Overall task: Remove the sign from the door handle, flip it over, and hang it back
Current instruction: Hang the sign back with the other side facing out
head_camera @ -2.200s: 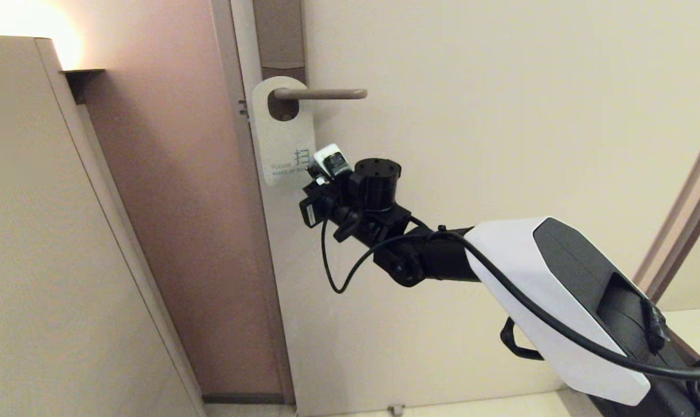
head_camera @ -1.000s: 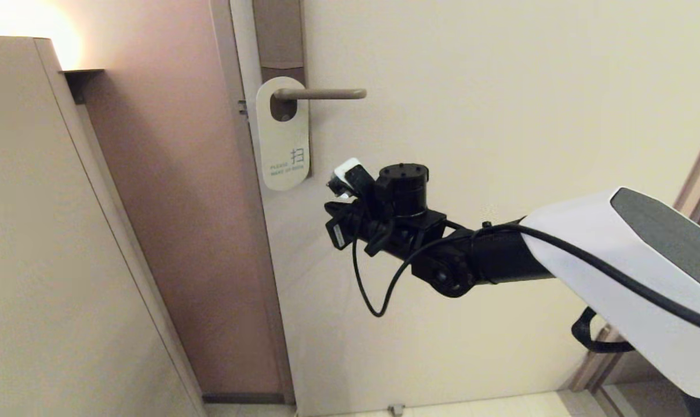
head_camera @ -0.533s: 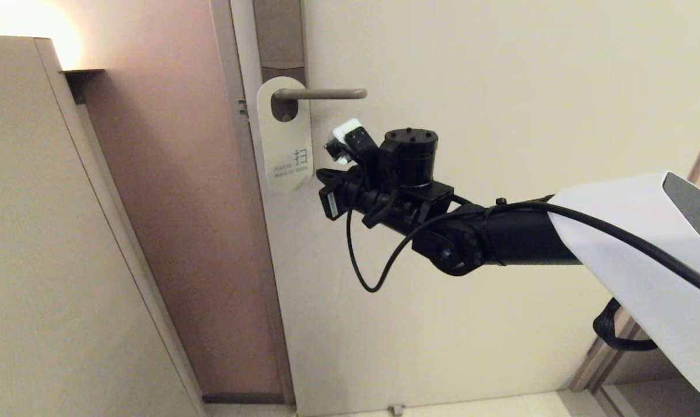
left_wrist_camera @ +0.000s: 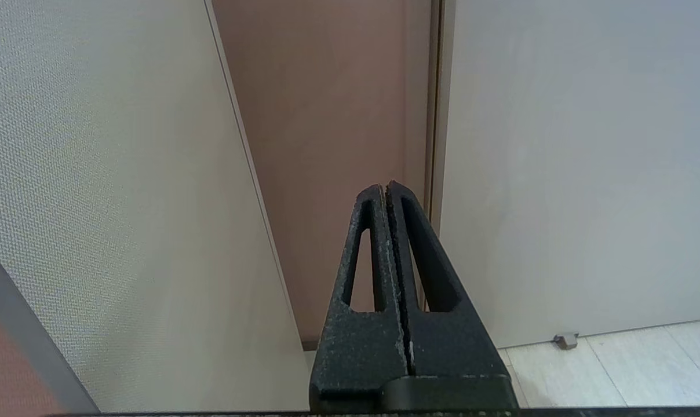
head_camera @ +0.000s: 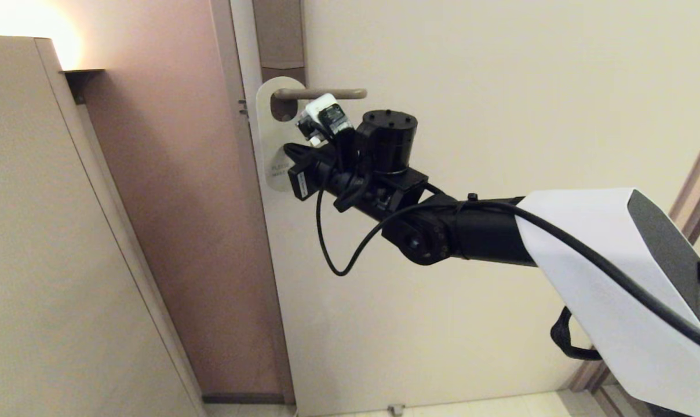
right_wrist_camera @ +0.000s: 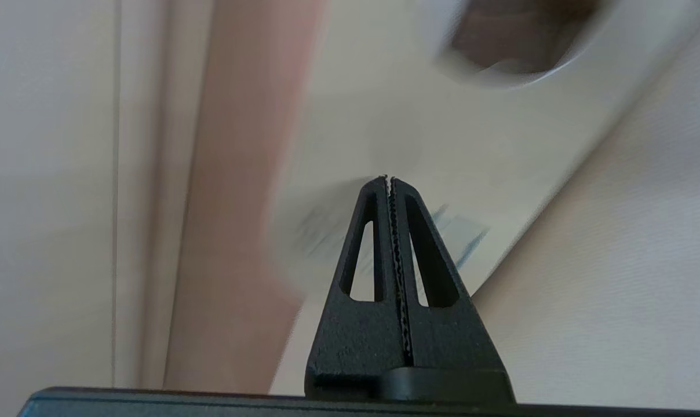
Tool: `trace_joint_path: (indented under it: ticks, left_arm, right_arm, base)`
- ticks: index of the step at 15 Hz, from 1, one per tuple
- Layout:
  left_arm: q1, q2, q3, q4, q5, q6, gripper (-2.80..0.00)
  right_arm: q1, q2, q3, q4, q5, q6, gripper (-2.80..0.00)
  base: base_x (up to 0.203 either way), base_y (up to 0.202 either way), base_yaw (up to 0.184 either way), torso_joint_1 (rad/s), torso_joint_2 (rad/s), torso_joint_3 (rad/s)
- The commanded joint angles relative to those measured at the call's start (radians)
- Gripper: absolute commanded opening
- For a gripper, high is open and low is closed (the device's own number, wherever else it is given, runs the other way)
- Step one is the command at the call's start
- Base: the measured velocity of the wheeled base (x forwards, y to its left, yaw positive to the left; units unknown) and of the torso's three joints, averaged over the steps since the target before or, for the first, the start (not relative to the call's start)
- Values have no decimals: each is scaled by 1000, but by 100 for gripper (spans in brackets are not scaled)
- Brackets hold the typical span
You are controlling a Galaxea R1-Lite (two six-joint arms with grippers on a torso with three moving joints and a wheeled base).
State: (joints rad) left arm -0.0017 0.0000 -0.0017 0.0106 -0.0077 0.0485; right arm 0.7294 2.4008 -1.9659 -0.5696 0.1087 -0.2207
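Note:
The sign (head_camera: 270,130) hangs by its oval hole on the door handle (head_camera: 334,93), white face outward, with teal print at its lower end. My right gripper (head_camera: 288,150) is shut and empty. Its tips are in front of the sign's lower part, just below the handle; I cannot tell whether they touch the card. In the right wrist view the shut gripper (right_wrist_camera: 389,179) points at the blurred sign (right_wrist_camera: 385,124), with the oval hole beyond it. My left gripper (left_wrist_camera: 385,186) is shut, parked low, and out of the head view.
The handle sits on a tall brown backplate (head_camera: 279,35) at the edge of the pale door (head_camera: 471,116). A beige panel (head_camera: 43,231) stands close at the left, with a pinkish wall (head_camera: 170,174) between. A small door stop (head_camera: 395,409) is on the floor.
My right arm drew back right from the sign, then rose and swung left again. Its shut tips now lie over the sign's lower part. The sign swung slightly but stayed on the handle.

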Motion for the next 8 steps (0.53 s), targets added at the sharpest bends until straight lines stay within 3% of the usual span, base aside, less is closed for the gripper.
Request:
trace_joint_path:
  ticks: [1, 8]
  left_arm:
    - [0, 2, 0, 0, 0, 1, -280]
    - [0, 2, 0, 0, 0, 1, -280]
  right_arm:
    - [4, 51, -11, -10, 7, -7, -280]
    - [-10, 98, -18, -122, 6, -2, -280]
  base:
    - [0, 0, 0, 0, 0, 0]
    - [0, 0, 0, 0, 0, 0]
